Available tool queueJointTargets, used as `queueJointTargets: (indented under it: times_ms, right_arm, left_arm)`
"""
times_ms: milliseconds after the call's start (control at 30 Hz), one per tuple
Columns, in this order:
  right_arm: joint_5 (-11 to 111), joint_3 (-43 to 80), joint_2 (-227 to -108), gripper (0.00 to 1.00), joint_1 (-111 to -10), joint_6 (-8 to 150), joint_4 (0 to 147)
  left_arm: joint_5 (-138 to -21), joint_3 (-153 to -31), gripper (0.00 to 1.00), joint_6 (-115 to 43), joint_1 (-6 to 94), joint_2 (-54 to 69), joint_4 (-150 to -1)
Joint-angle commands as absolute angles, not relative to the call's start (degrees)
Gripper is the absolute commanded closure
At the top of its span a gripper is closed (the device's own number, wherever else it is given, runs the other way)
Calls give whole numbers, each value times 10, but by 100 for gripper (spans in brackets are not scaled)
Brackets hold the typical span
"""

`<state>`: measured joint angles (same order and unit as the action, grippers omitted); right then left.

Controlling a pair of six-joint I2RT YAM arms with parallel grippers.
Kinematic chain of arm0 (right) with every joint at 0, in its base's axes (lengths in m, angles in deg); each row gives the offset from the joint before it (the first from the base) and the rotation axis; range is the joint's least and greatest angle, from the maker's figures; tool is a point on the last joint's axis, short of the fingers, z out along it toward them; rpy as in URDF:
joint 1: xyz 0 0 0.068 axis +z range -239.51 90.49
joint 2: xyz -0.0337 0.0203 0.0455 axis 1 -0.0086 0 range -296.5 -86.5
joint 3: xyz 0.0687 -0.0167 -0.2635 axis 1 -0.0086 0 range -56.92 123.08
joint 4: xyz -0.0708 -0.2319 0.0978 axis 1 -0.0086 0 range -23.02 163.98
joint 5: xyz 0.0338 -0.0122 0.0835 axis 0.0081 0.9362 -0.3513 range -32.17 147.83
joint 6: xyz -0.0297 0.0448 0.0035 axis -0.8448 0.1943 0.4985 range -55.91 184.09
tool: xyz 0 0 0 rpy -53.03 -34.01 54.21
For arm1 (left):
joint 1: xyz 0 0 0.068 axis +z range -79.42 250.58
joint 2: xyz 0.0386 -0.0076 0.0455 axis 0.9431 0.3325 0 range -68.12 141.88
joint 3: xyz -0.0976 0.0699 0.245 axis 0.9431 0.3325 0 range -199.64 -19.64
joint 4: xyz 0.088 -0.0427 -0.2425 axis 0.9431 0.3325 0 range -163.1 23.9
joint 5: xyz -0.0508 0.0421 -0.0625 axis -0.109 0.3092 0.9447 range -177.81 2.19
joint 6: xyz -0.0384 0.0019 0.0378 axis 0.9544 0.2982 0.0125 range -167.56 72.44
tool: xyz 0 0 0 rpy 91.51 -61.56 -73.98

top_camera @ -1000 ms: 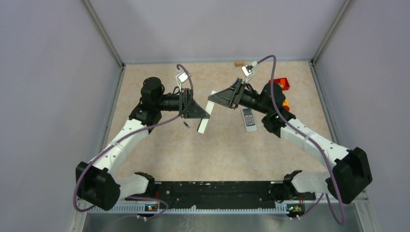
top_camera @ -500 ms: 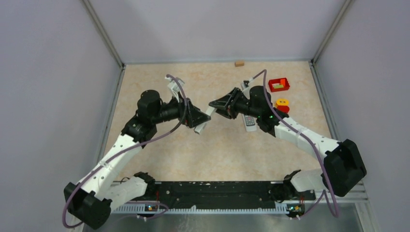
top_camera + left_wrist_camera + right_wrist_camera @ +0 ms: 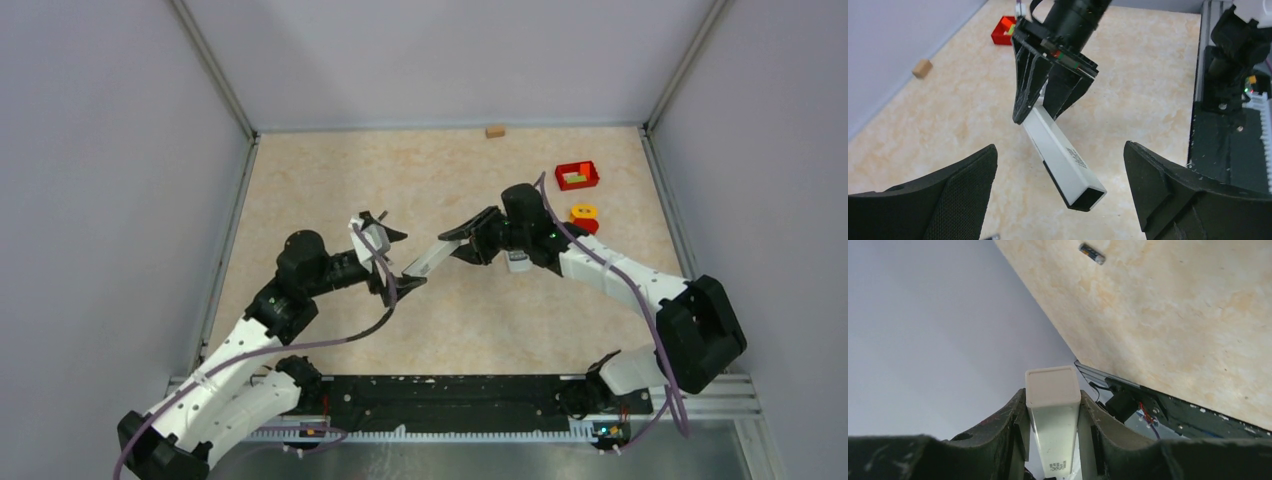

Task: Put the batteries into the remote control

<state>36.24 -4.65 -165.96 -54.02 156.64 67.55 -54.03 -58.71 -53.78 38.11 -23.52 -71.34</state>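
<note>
Surface: beige mottled tabletop [image 3: 330, 180], matte, stone-like pattern.
Right gripper [image 3: 1053, 402]: clenched on long white square-section tube [image 3: 1058, 155]; smooth plastic, dark open end, small printed label.
Left gripper [image 3: 1060, 150]: released, jaws spread wide either side of the tube's free end, not touching it.
Remote control [image 3: 517, 262]: small white handset, mostly hidden under the right arm, on the tabletop at 3 o'clock of centre.
Battery [image 3: 1092, 253]: tiny dark cylinder lying on the tabletop, at 12 o'clock in the right wrist view.
Container: red open plastic bin [image 3: 577, 175] at 2 o'clock; green and orange pieces inside.
</note>
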Motion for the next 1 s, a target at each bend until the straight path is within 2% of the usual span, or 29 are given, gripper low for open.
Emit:
queueJointTargets:
  times_ms: [0,167,300,467,633,867,967]
  right_arm:
    - [353,38,-1676,100,-554,1596,516]
    - [319,77,-1701,100,-560,1597,455]
    - [305,70,-1703,100,-560,1609,464]
    - [309,69,-1693,100,-560,1612,467]
    - [297,69,-1687,100,-561,1615,467]
    - [293,62,-1675,100,-561,1620,476]
    - [288,59,-1672,100,-561,1623,482]
  left_arm:
    - [-481,-578,1,-700,371,-263,-767]
    - [-450,-601,1,-733,366,-238,-701]
    - [-450,-585,2,-718,355,-226,-716]
    - [-489,-546,8,-701,350,-238,-780]
    - [-507,-543,10,-714,349,-229,-759]
    - [-526,-525,24,-720,347,-231,-785]
    - [-524,-523,26,-725,347,-225,-783]
